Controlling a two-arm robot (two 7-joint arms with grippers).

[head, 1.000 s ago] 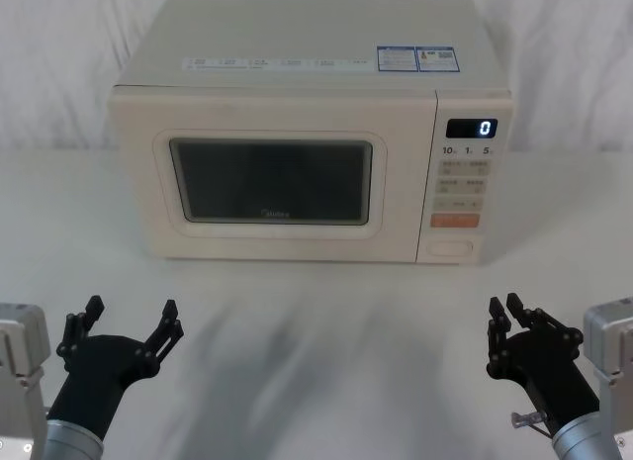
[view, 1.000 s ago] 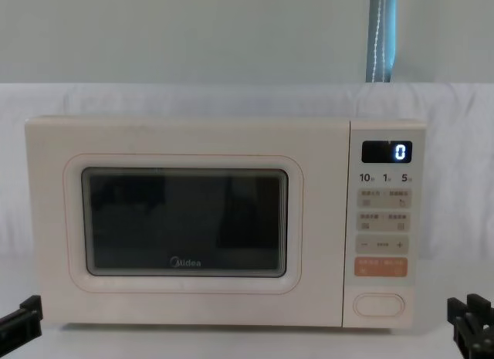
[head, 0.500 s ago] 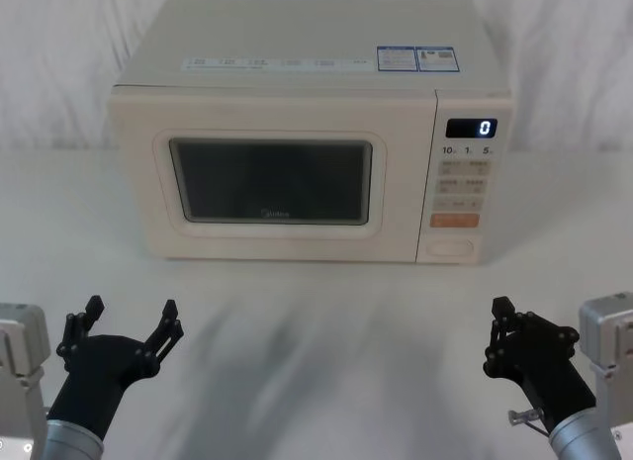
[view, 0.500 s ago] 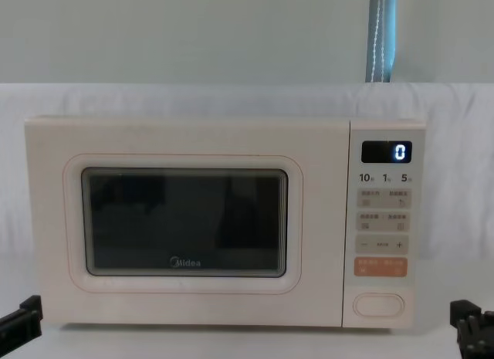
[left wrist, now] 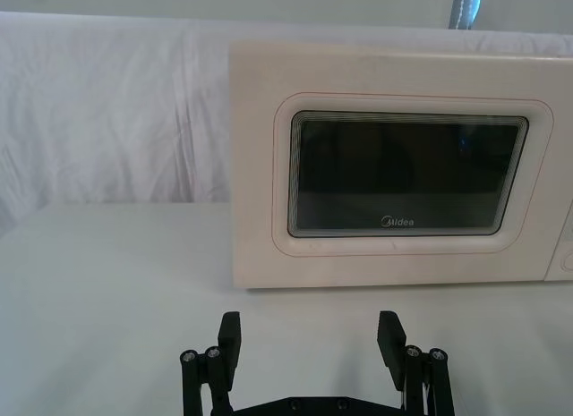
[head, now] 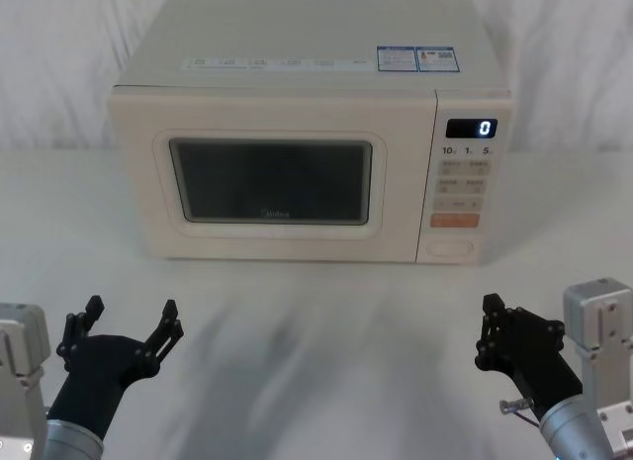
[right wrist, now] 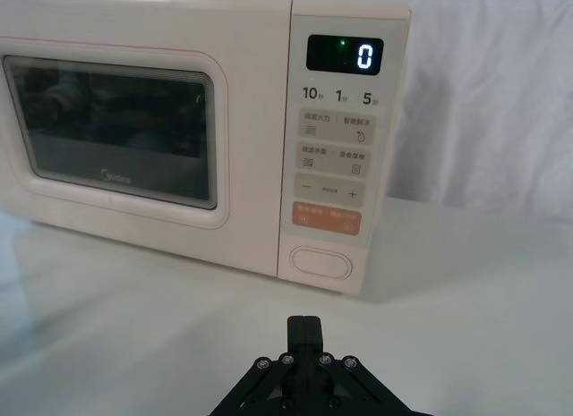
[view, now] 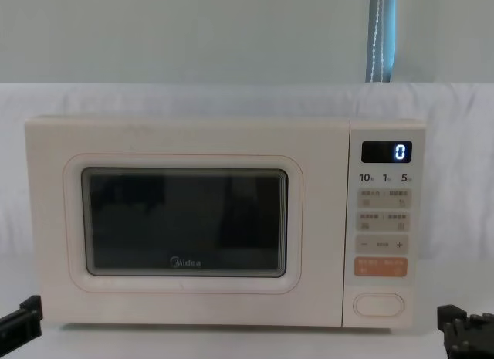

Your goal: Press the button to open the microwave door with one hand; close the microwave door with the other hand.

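Observation:
The cream microwave stands at the back of the table with the microwave door (head: 272,180) closed flat against the body. The button (head: 451,249) is the wide oblong key at the bottom of the control panel, also clear in the right wrist view (right wrist: 320,262) and the chest view (view: 378,304). My left gripper (head: 132,312) hovers low at the front left, open and holding nothing, its fingers (left wrist: 231,325) spread in front of the door (left wrist: 407,179). My right gripper (head: 490,307) is at the front right, shut with nothing in it (right wrist: 304,326), facing the panel from well short of it.
A white cloth covers the table (head: 316,312) and the wall behind. Above the button are an orange key (right wrist: 328,217), small cream keys and a lit display (right wrist: 345,54) showing 0. Bare table lies between both grippers and the microwave front.
The right gripper's fingers have come together and it has shifted slightly left and lower. The left gripper and the microwave have not moved.

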